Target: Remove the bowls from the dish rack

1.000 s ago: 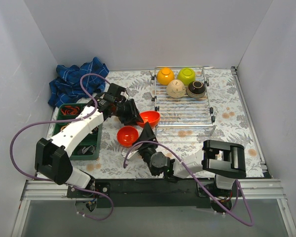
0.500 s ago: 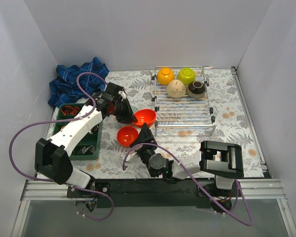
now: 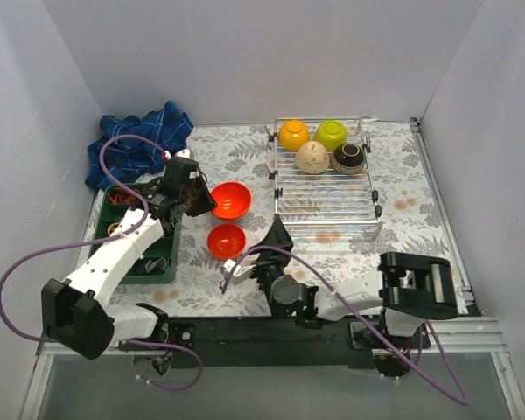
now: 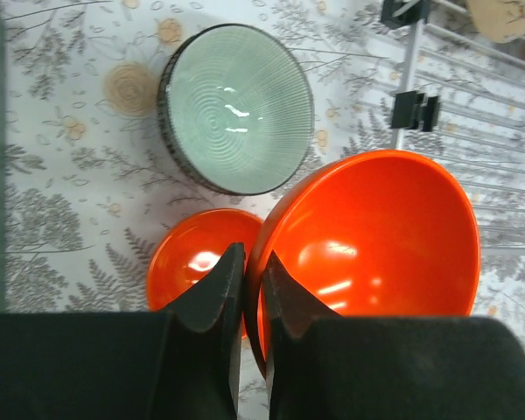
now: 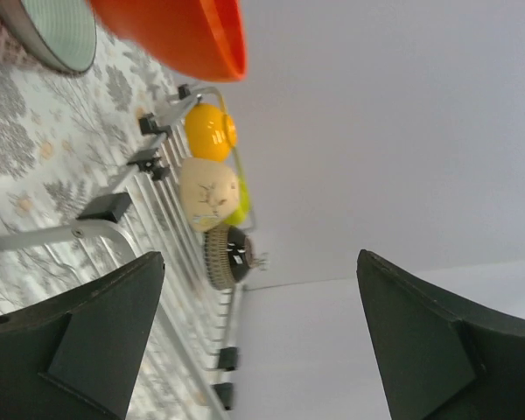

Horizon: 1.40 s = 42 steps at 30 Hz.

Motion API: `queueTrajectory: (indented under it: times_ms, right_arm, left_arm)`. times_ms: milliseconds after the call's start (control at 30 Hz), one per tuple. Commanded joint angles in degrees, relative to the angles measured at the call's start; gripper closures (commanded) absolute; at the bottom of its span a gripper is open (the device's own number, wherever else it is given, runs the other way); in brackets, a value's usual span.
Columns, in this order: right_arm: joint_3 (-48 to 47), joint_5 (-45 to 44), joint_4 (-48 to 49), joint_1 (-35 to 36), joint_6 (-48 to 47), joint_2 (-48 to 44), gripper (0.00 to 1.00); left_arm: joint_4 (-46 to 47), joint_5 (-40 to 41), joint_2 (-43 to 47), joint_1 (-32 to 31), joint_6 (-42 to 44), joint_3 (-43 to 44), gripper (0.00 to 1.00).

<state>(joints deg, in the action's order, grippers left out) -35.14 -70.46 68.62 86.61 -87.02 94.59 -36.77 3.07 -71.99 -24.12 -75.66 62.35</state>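
Bowls sit in the far part of the chrome wire dish rack (image 3: 325, 197) at the far right of the table. In the far row are the glossy orange-yellow bowl (image 3: 292, 134) and, to its right, the lime green bowl (image 3: 331, 134). Just nearer are the speckled beige bowl (image 3: 311, 157) and the dark brown bowl (image 3: 347, 157). Left of the rack, the left gripper (image 3: 212, 201) pinches the rim of a smooth red-orange bowl (image 3: 231, 199), held roughly upright. A second red-orange bowl (image 3: 226, 240) stands upright on the leaf-printed tablecloth (image 3: 411, 232), near the first. The right gripper (image 3: 277, 229) points at the rack's near edge. A crumpled blue checked cloth (image 3: 140, 140) lies far left and a green plastic tray (image 3: 162, 254) near left.

From the left wrist, the black fingers (image 4: 212, 289) are closed narrowly on the held bowl's (image 4: 376, 236) thin rim, one inside and one outside. The second red-orange bowl (image 4: 188, 267) lies below, and beyond it a ribbed pale blue-green bowl with a dark outside (image 4: 236, 107).

From the right wrist, the fingers (image 5: 87, 332) are spread wide with nothing between them. The rack's rails (image 5: 157, 210) and four bowls show beyond.
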Motion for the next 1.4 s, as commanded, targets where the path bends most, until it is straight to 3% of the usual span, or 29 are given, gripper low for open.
queueTrajectory:
  times_ms: [0,33,233,467,667,833,1233,1367]
  right_arm:
    - [-5.8,1.3,-32.0,-0.3,32.7,-9.1,0.01]
    - [-8.8,2.4,-37.1,-1.3,43.4,-11.3,0.01]
    - [-18.5,16.1,-67.0,-7.9,69.6,-16.4,0.02]
    - [-18.5,38.7,-75.0,-19.9,88.7,-25.5,0.01]
    - [-14.3,50.0,-75.2,-30.0,96.8,-33.0,0.01]
    - [-11.0,53.1,-75.7,-33.8,99.9,-36.0,0.01]
    - [-8.5,53.9,-76.4,-37.2,102.0,-38.2,0.01]
    - [-8.5,54.0,-76.6,-37.6,102.0,-38.4,0.01]
  left_arm:
    - [4.7,5.1,5.3,-0.1,3.8,-5.0,1.0]
    - [5.6,5.3,5.9,-0.1,4.0,-6.1,1.0]
    - [8.9,4.5,9.0,-0.1,5.5,-12.7,1.0]
    - [13.0,2.6,9.9,-0.1,6.7,-19.3,1.0]
    - [15.8,0.9,9.4,-0.3,6.8,-22.3,1.0]
    - [16.7,-0.8,8.4,-0.4,6.7,-23.4,0.99]
    - [18.3,-1.4,8.2,-0.5,4.9,-26.7,0.68]
    - [17.2,-0.4,10.3,-0.5,4.4,-26.0,0.63]
